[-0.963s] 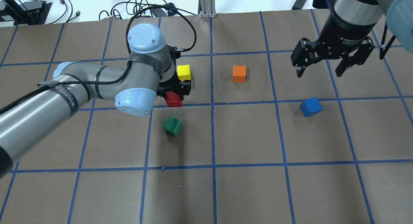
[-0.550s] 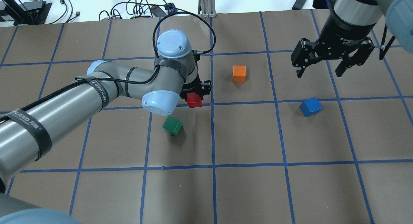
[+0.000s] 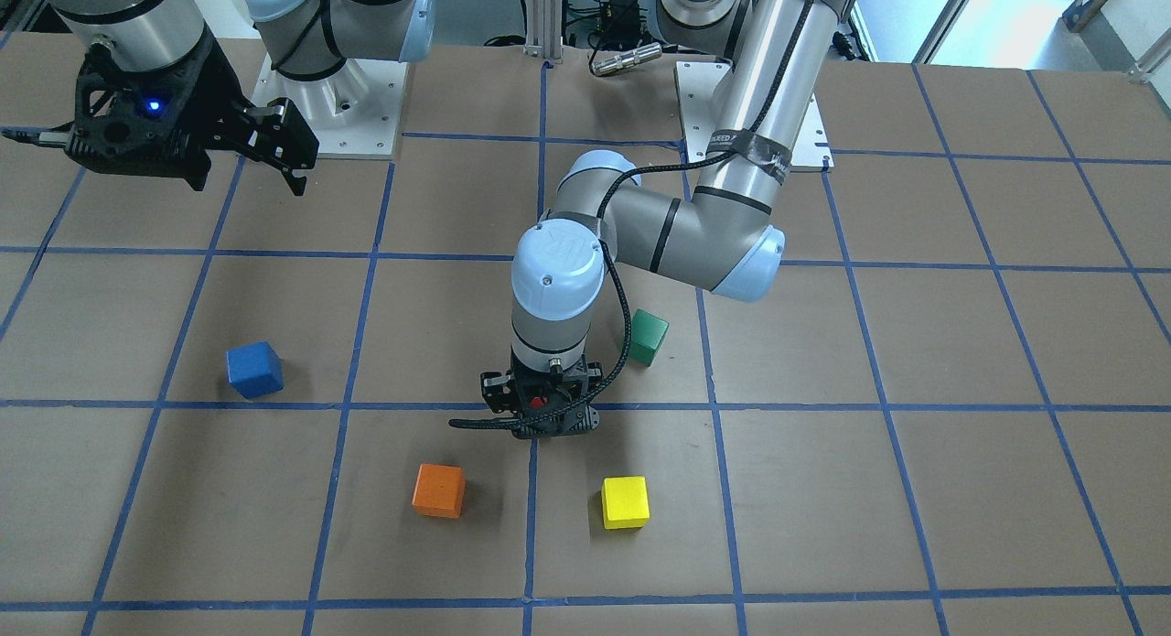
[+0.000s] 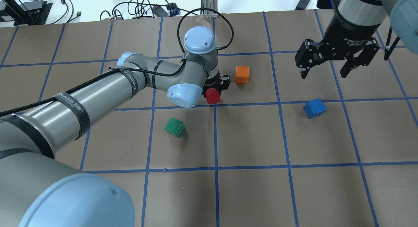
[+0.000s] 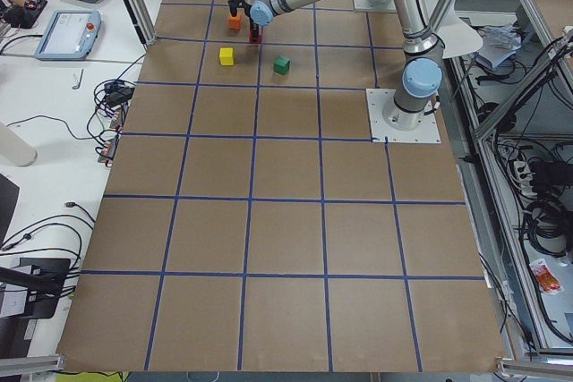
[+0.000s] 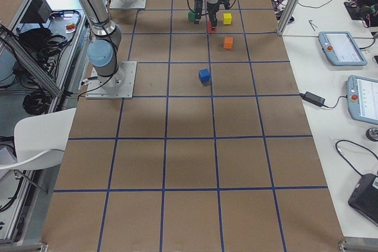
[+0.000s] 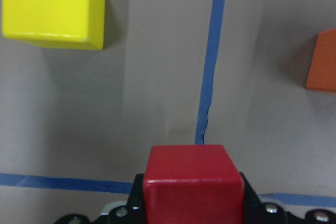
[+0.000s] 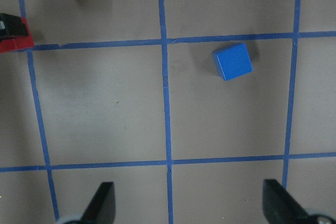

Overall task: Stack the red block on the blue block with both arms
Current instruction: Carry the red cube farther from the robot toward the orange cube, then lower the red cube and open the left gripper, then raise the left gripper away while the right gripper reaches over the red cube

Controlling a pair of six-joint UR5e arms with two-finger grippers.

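Observation:
My left gripper (image 4: 214, 92) is shut on the red block (image 4: 213, 96) and holds it low over the table near the centre tape line, between the orange and green cubes. The red block fills the bottom of the left wrist view (image 7: 193, 182). The blue block (image 4: 314, 108) lies alone on the table to the right, also in the right wrist view (image 8: 232, 61). My right gripper (image 4: 322, 73) is open and empty. It hovers high, beyond and slightly right of the blue block.
An orange cube (image 4: 242, 74) sits just right of the left gripper. A green cube (image 4: 174, 127) lies near and to its left. A yellow cube (image 3: 625, 501) is hidden under the left arm in the overhead view. Blue tape lines grid the brown table (image 4: 248, 187).
My left arm has carried the red block to the right, from beside the yellow cube to the centre tape line. The right arm and the blue block have not moved.

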